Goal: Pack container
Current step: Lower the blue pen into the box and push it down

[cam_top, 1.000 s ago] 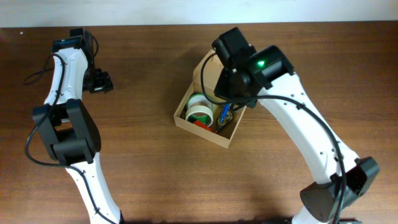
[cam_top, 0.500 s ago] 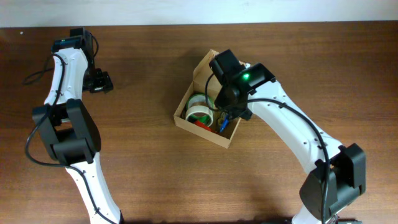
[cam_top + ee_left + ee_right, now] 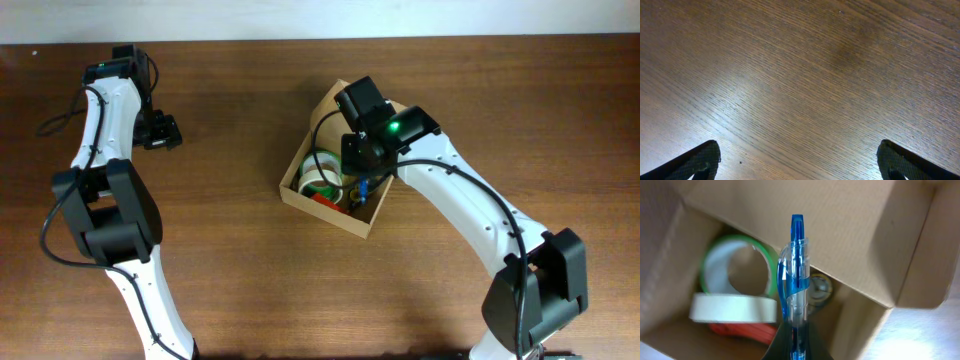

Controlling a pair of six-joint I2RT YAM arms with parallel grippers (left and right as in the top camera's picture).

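Gripping a clear-blue plastic pen [image 3: 796, 270], the right gripper [image 3: 796, 347] hangs over the plain tan cardboard box [image 3: 850, 225].
Meanwhile the left gripper [image 3: 799, 159] sits spread wide above the brown wooden table [image 3: 800, 60].

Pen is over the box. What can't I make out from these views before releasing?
- pen, lower end: right wrist view, cut off by the bottom edge.
- red item: right wrist view, mostly under the white tape roll.
- container, right side inside: overhead, covered by the right arm.
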